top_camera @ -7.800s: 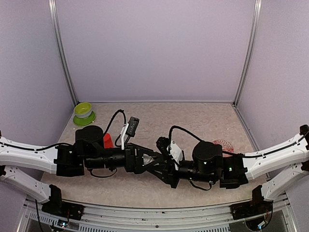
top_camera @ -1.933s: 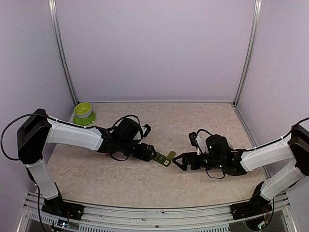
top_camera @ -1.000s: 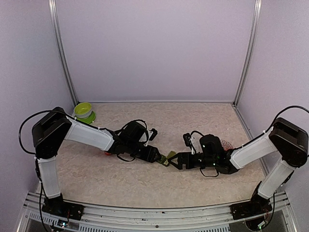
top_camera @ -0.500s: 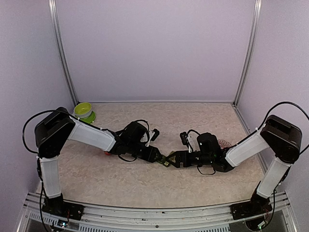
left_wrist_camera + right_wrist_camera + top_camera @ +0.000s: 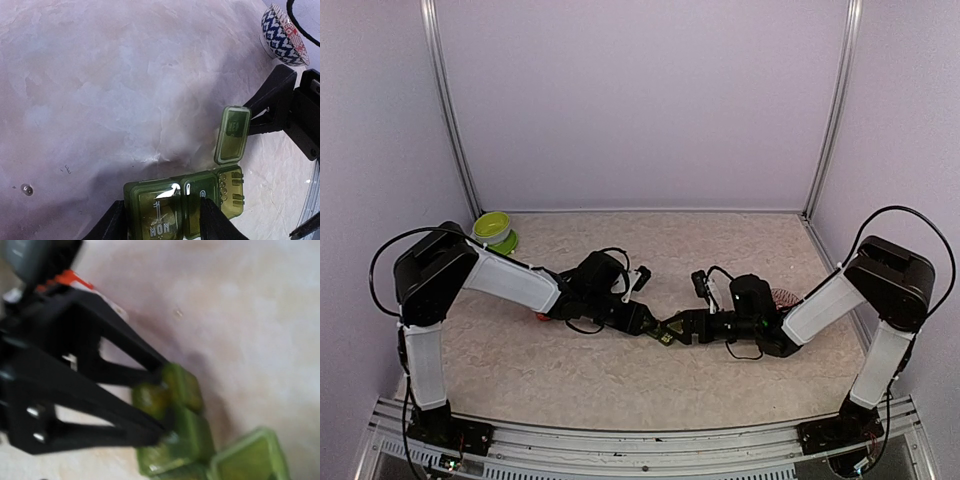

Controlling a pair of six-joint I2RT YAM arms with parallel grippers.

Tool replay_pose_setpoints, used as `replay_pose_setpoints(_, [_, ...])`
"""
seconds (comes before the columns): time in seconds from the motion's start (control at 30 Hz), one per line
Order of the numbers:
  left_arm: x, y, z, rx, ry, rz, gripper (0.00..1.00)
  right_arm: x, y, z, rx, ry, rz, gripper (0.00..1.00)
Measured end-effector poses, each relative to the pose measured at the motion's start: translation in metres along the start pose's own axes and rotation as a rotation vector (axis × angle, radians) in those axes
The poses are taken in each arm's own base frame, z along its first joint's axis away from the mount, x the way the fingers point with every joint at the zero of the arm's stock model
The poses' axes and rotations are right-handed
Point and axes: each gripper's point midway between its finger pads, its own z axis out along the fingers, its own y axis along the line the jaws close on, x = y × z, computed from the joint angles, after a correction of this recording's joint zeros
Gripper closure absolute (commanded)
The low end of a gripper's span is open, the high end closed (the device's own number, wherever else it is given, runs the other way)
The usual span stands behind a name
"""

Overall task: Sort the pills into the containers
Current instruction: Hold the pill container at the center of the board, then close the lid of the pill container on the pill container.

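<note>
My left claw [image 5: 161,222] is clenched on the containers [image 5: 207,197] at the MON end, in the middle of the counter [image 5: 620,370]. The end box's lid [image 5: 233,134] stands flipped up. My right claw [image 5: 686,328] is spread wide and grasps nothing, its tips just beside that lid.

Lab test booth, plain lilac walls [image 5: 640,100], aluminium posts [image 5: 835,110], marbled tabletop [image 5: 740,245]

Containers [image 5: 165,210]: three joined translucent green boxes, lying flat, end lid [image 5: 232,134] open.
</note>
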Motion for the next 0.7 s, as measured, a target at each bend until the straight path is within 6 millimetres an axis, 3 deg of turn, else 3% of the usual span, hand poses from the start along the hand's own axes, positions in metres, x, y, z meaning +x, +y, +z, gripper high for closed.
replay_pose_setpoints(0.33, [-0.002, -0.001, 0.003, 0.016, -0.006, 0.001, 0.55, -0.016, 0.026, -0.002, -0.131, -0.057, -0.065, 0.14])
replay_pose_setpoints(0.7, [-0.004, -0.001, 0.004, 0.017, -0.009, -0.003, 0.55, -0.009, 0.038, -0.007, -0.205, -0.031, -0.063, 0.30])
